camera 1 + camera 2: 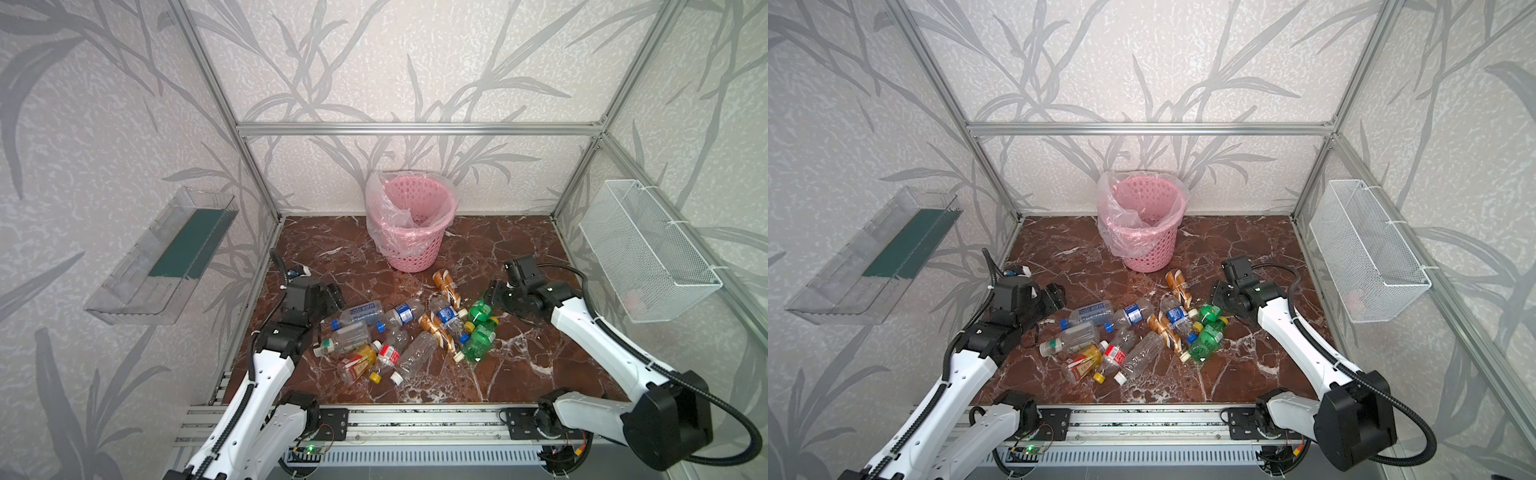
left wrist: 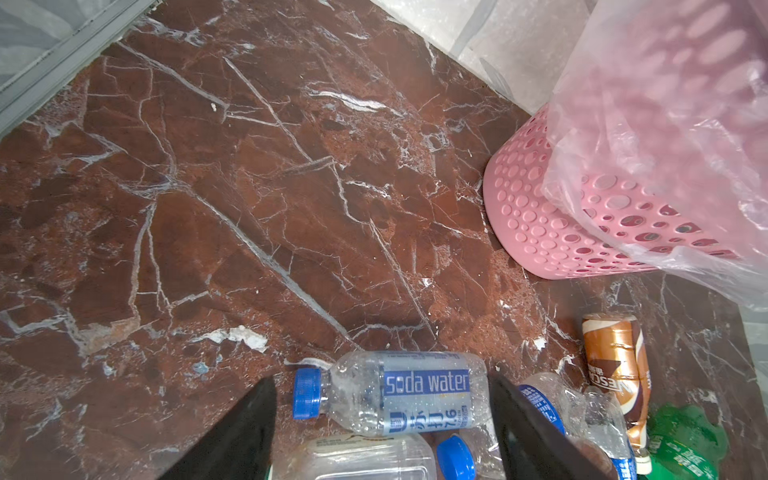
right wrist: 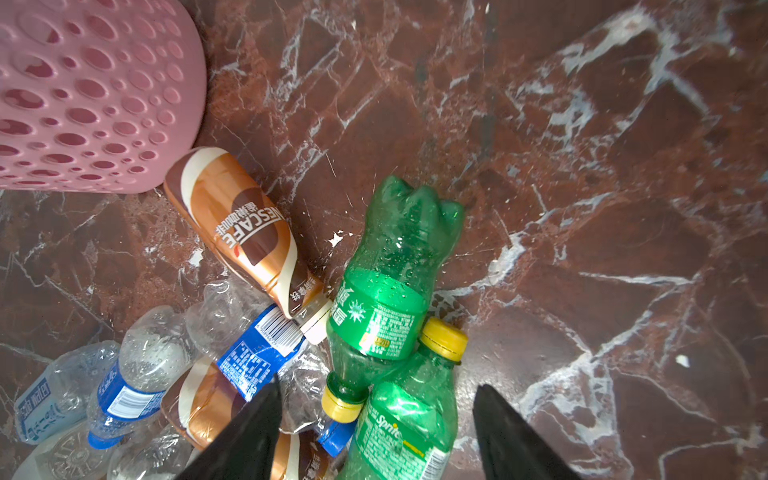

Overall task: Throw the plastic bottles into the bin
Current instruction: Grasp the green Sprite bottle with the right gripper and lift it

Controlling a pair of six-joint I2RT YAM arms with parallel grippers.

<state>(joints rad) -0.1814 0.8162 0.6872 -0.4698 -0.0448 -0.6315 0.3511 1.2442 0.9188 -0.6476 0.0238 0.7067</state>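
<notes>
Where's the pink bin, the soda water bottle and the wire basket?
pink bin (image 1: 415, 251): a top view, its holed side wall.
soda water bottle (image 2: 424, 384): left wrist view, its blue label.
wire basket (image 1: 642, 266): a top view, its mesh side.

- desk (image 1: 519, 361): red-brown marble, white veining
- bin (image 1: 409, 253): pink, round perforations in mixed sizes
- liner bag (image 1: 382, 216): clear, reads pinkish over the bin
- soda water bottle (image 2: 399, 390): clear, blue label with white lettering, blue cap
- Nescafé bottle (image 3: 241, 232): orange-brown wrap, cream swirl, dark brown patch, white lettering
- green bottles (image 3: 399, 270): translucent green, green labels, yellow caps (image 3: 444, 338)
- red-label bottle (image 1: 388, 353): clear, red-and-white label, yellow cap
- orange bottle (image 1: 361, 355): orange-yellow body, red-and-white label
- walls (image 1: 104, 124): off-white, grey leaf print
- wire basket (image 1: 648, 253): white mesh
- tray (image 1: 137, 282): clear, dark green strip inside
- arms (image 1: 590, 332): white links, black joints; jaws black
</notes>
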